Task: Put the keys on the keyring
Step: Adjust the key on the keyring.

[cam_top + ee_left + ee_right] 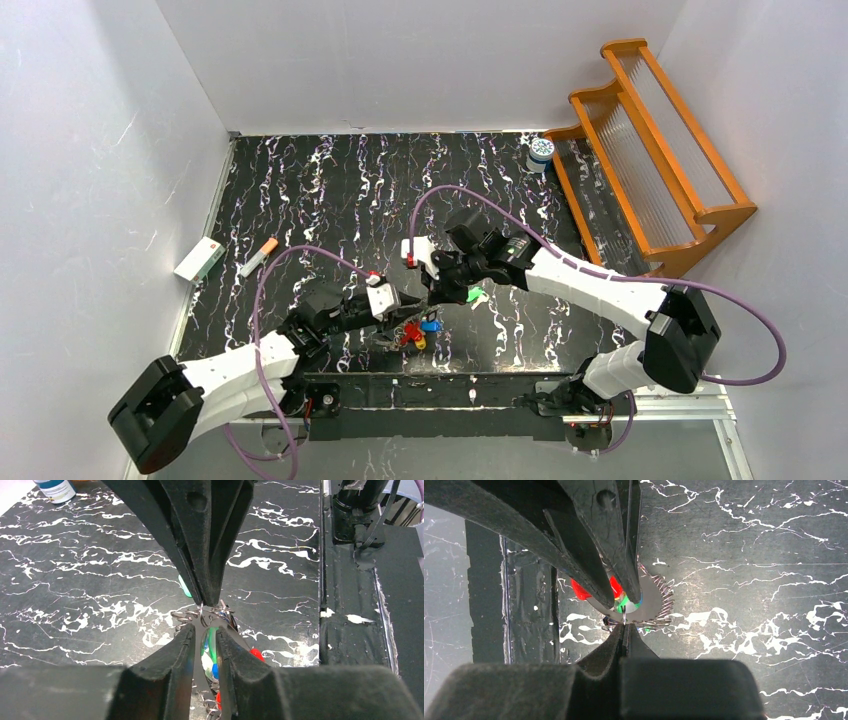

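Observation:
In the top view both grippers meet at the table's near middle. My right gripper [624, 627] is shut on a thin wire loop of the keyring [624, 615]. A shiny metal disc [651, 600] with coiled rings hangs on that loop. My left gripper [205, 635] has its jaws part open in front of this disc [207, 645], opposite the right gripper [206, 600]. Red, blue and yellow keys [416, 334] hang bunched under the grippers. A green key [476, 295] lies just to their right. A red key head [256, 654] shows beside the left fingers.
A white-and-blue jar [541, 152] stands at the back right beside a wooden rack [650, 150]. An orange-tipped white stick [260, 256] and a white box [199, 259] lie at the left edge. The table's near rim [350, 610] runs close to the grippers.

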